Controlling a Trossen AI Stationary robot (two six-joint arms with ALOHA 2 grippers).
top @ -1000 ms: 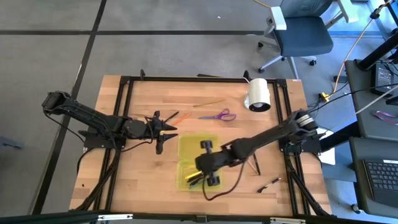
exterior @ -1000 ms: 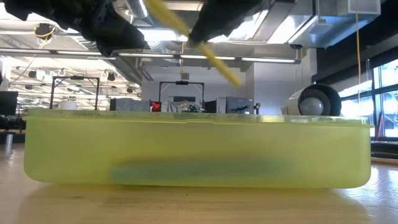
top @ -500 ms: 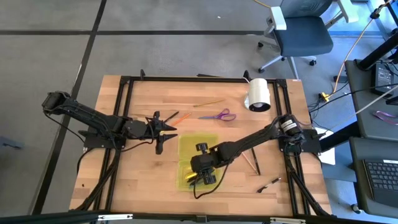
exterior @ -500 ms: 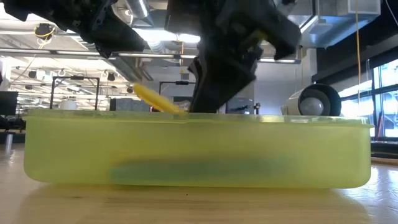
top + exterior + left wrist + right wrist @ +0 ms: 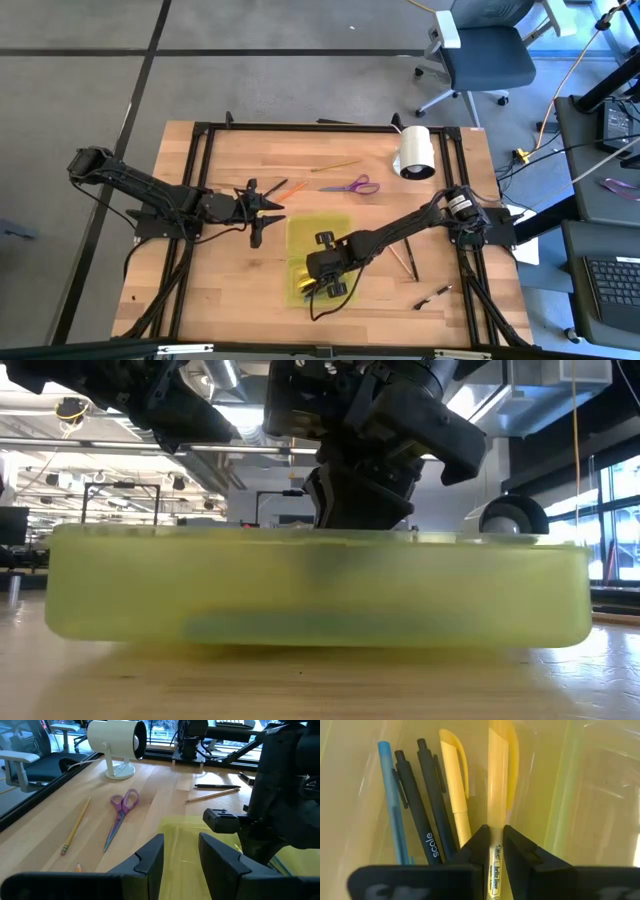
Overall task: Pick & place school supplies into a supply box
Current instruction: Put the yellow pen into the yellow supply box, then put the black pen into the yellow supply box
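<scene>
The supply box (image 5: 320,232), a yellow-green translucent case, lies open at the table's middle; the low view shows its near wall (image 5: 150,595). My right gripper (image 5: 319,284) reaches down into its near half, shut on a yellow highlighter (image 5: 500,780). In that half lie a blue pen (image 5: 390,800), two black pens (image 5: 420,805) and another yellow highlighter (image 5: 455,785). My left gripper (image 5: 264,212) hovers just left of the box, its fingers (image 5: 150,860) a little apart with nothing between them. Purple scissors (image 5: 352,186), a pencil (image 5: 335,166) and an orange pen (image 5: 290,187) lie on the table beyond the box. My right gripper pinches the yellow highlighter's printed barrel (image 5: 494,851) between its two fingers. The fingers slant steeply down into the box from the table's right. The capped end (image 5: 502,750) points on ahead of the fingertips, beside the other yellow highlighter; I cannot tell whether it touches the box floor.
A white cylindrical lamp on a stand (image 5: 416,152) sits at the far right. A pencil and a dark pen (image 5: 405,258) lie on the table right of the box, another dark pen (image 5: 434,295) nearer the front. Bare wood lies left of and in front of the box.
My right gripper has come down with the yellow highlighter, tipping more steeply. The highlighter, first slanting above the box rim, has sunk inside the box's near half.
</scene>
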